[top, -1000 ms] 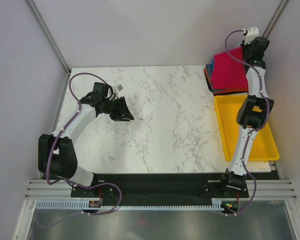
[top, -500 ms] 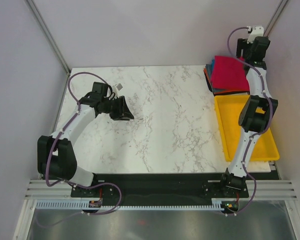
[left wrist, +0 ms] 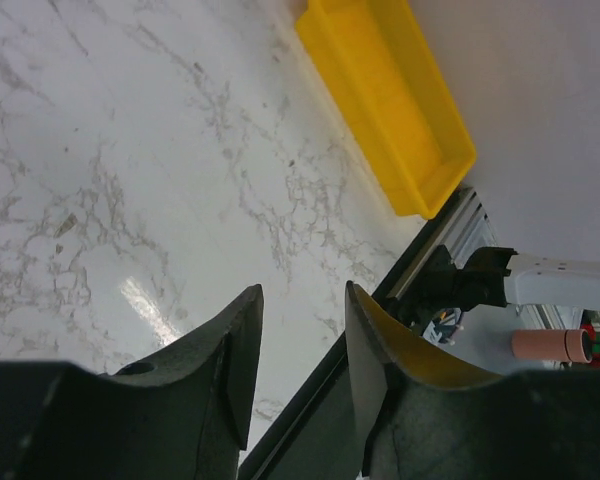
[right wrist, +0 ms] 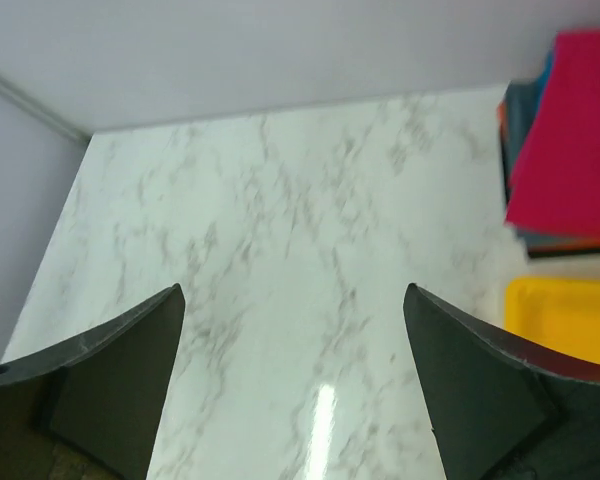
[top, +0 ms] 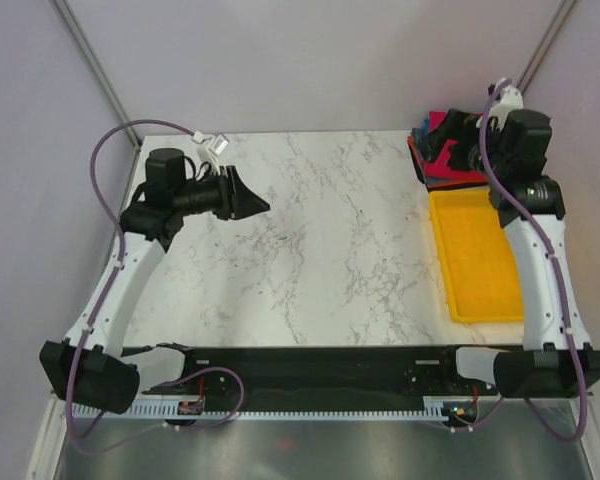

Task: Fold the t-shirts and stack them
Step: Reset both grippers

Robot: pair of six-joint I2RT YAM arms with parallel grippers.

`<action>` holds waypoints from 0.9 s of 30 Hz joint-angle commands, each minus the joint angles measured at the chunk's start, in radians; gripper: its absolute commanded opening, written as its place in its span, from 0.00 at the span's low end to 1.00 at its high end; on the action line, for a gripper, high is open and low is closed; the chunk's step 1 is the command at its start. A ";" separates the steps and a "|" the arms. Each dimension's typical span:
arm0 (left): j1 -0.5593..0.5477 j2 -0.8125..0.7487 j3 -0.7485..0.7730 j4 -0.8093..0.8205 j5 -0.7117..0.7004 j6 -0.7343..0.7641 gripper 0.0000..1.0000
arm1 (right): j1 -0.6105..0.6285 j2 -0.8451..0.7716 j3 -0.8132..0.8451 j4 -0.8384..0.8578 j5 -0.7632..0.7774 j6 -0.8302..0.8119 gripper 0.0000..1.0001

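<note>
T-shirts (right wrist: 568, 135): a folded stack in the far right corner of the bench, crimson on top, with blue, grey and orange edges showing beneath.
Right hand (right wrist: 292, 300): fingers spread wide with nothing between them. It hung above the stack in the top view and faced out across the bench. No cloth touched the fingers in the wrist view.
Left hand (left wrist: 302, 305): fingers only narrowly parted, holding nothing. It was raised over the left side of the bench, well apart from the stack.
Yellow tray (top: 485, 255): just on the near side of the stack, with nothing in the part that showed.
Bench (top: 330, 240): white marble surface, with no loose shirt on it in any view.
Step in hand: probably the close of the task, since every tee in sight lay folded and piled.
Next move: likely to draw the right hand away from the stack, high enough that the wide fingers do not snag or skew the crimson top layer.
</note>
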 commanded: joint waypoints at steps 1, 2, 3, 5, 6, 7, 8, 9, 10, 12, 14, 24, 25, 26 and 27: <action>-0.001 -0.114 0.030 0.069 0.086 -0.021 0.48 | -0.004 -0.102 -0.195 -0.131 -0.189 0.171 0.98; -0.001 -0.131 0.019 0.069 0.080 -0.018 0.50 | -0.004 -0.170 -0.252 -0.130 -0.196 0.176 0.98; -0.001 -0.148 -0.008 0.067 0.077 -0.015 0.50 | -0.004 -0.201 -0.272 -0.136 -0.197 0.167 0.98; -0.001 -0.200 -0.057 0.065 0.069 -0.019 0.65 | -0.004 -0.283 -0.315 -0.146 -0.197 0.153 0.98; -0.001 -0.218 -0.074 0.064 0.067 -0.028 0.83 | -0.004 -0.308 -0.329 -0.150 -0.194 0.155 0.98; -0.001 -0.247 -0.090 0.062 0.066 -0.029 1.00 | -0.003 -0.348 -0.359 -0.151 -0.190 0.164 0.98; -0.001 -0.267 -0.119 0.061 0.066 -0.030 1.00 | -0.004 -0.363 -0.373 -0.148 -0.196 0.184 0.98; -0.001 -0.286 -0.132 0.059 0.058 -0.032 1.00 | -0.003 -0.377 -0.389 -0.150 -0.200 0.190 0.98; -0.001 -0.321 -0.152 0.053 0.052 -0.035 1.00 | -0.003 -0.394 -0.410 -0.153 -0.202 0.208 0.98; -0.001 -0.350 -0.168 0.055 0.043 -0.036 1.00 | -0.004 -0.408 -0.432 -0.156 -0.197 0.218 0.98; -0.001 -0.379 -0.171 0.053 0.037 -0.036 1.00 | -0.004 -0.419 -0.441 -0.172 -0.188 0.207 0.98; -0.001 -0.413 -0.113 -0.031 -0.093 -0.021 1.00 | -0.004 -0.443 -0.447 -0.159 -0.210 0.208 0.98; -0.001 -0.413 -0.110 -0.034 -0.098 -0.019 1.00 | -0.004 -0.443 -0.442 -0.159 -0.211 0.204 0.98; -0.001 -0.415 -0.108 -0.036 -0.100 -0.018 1.00 | -0.004 -0.443 -0.438 -0.160 -0.211 0.198 0.98; -0.001 -0.416 -0.108 -0.037 -0.101 -0.024 1.00 | -0.004 -0.443 -0.433 -0.162 -0.210 0.193 0.98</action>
